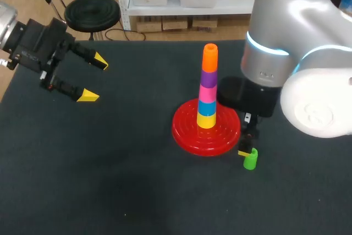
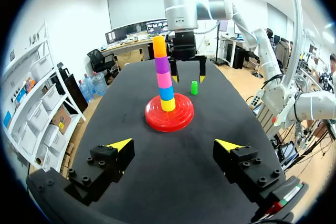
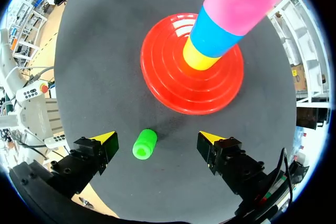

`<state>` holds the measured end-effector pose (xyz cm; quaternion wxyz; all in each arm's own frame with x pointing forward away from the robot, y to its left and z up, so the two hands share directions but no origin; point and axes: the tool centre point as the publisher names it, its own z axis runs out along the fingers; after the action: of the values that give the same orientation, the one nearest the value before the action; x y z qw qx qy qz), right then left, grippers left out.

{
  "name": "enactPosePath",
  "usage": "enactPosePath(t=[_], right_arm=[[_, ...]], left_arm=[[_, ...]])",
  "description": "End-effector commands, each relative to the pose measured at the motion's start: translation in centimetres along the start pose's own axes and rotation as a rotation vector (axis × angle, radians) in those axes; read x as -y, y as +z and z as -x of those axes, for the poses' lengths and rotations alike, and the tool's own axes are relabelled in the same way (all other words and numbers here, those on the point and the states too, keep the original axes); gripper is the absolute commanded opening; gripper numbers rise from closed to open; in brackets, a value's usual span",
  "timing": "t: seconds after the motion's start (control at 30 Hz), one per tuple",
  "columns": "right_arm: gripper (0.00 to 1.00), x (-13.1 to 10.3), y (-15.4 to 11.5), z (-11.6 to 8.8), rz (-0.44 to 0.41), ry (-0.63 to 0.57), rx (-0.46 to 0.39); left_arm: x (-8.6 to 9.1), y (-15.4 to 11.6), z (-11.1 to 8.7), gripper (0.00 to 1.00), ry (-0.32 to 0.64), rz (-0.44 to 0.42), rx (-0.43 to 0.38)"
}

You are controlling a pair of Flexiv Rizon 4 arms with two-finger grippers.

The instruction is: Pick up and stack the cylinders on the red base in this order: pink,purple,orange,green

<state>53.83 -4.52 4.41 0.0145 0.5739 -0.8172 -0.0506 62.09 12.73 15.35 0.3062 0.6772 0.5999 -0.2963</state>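
Observation:
A red base [image 1: 207, 130] [image 2: 169, 118] [image 3: 173, 77] stands mid-table and carries a stack of yellow, blue, pink, purple and orange cylinders, the orange cylinder [image 1: 209, 58] [image 2: 159, 46] on top. A small green cylinder [image 1: 251, 158] [image 2: 194, 87] [image 3: 144, 144] stands upright on the mat just right of the base. My right gripper [image 1: 247, 144] [image 3: 157, 139] hovers open above it, the cylinder between and below its fingers, untouched. My left gripper [image 1: 92, 78] [image 2: 173, 144] hangs open and empty over the table's left side, far from the stack.
The dark mat [image 1: 110, 180] covers the whole table. Bare mat lies in front of and left of the base.

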Motion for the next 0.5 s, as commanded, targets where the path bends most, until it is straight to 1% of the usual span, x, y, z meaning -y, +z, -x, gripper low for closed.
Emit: enactPosePath(t=[0.03,0.4,0.5], right_arm=[[1.00,0.01,0.28,0.16,0.005,-0.007,-0.012],[1.00,-0.60,0.41,-0.64,0.010,-0.016,-0.030],[1.00,-0.76,0.72,-0.79,0.019,-0.010,-0.048]], left_arm=[[0.13,0.02,-0.10,1.00,0.003,0.004,0.002],[0.13,0.02,-0.10,1.00,0.003,0.004,0.002],[0.13,0.02,-0.10,1.00,0.003,0.004,0.002]])
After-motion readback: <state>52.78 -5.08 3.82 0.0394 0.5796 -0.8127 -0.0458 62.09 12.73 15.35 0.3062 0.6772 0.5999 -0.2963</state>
